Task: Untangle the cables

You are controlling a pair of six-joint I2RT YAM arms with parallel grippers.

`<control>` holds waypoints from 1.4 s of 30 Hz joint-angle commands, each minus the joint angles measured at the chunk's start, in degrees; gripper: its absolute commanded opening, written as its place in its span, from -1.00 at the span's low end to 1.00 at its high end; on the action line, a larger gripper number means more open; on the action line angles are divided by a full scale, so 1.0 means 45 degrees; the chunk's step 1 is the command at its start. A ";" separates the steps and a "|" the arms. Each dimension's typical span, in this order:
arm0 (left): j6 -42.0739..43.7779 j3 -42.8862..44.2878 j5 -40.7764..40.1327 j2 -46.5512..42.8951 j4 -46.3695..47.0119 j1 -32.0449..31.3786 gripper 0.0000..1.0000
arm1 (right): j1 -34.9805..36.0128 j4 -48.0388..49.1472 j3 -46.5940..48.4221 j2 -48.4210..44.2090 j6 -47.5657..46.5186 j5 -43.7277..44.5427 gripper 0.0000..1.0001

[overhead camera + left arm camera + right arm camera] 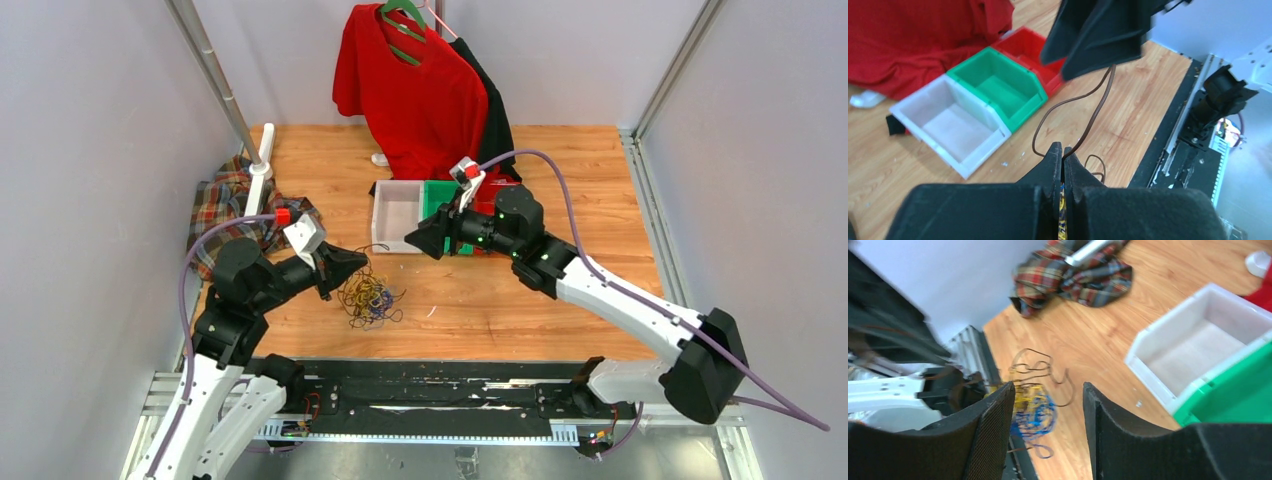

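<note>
Left pincer [1063, 152] sits nearest, high above the middle of the tabletop's left half, its tips pressed together on 1 dark strand of the cables [370, 298]; the heap of yellow, blue and black loops hangs just below it. Farther in, the right pincer [1048, 387] hangs wide apart, nothing seen between its fingers, near the white bin [395, 215]. The step looks like drawing that strand free: pull slowly away from the heap, bring the right pincer across to the left one's tips to take the hanging cable, and ease off if the knot tightens
</note>
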 commanded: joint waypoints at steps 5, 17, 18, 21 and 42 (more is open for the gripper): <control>0.0088 0.1255 0.2225 0.0635 -0.0138 -0.0062 -0.99 | -0.0222 0.2418 -0.0224 0.2309 -0.0449 -0.1833 0.08; -0.0108 0.1705 0.2738 0.1019 -0.0293 -0.0064 -0.99 | 0.1774 0.6155 -0.0193 0.3642 0.0227 -0.3052 0.20; -0.0130 0.1725 0.2735 0.1020 -0.0250 -0.0054 -0.99 | 0.1916 0.6033 -0.0047 0.3760 0.0148 -0.3003 0.21; -0.0168 0.1845 0.2802 0.1019 -0.0238 -0.0064 -0.99 | 0.2256 0.5779 0.0309 0.4140 -0.0035 -0.2621 0.21; -0.0552 0.2884 0.2891 0.1204 -0.0083 -0.0062 -0.99 | 0.1565 0.4864 -0.1204 0.3296 -0.0129 -0.0698 0.23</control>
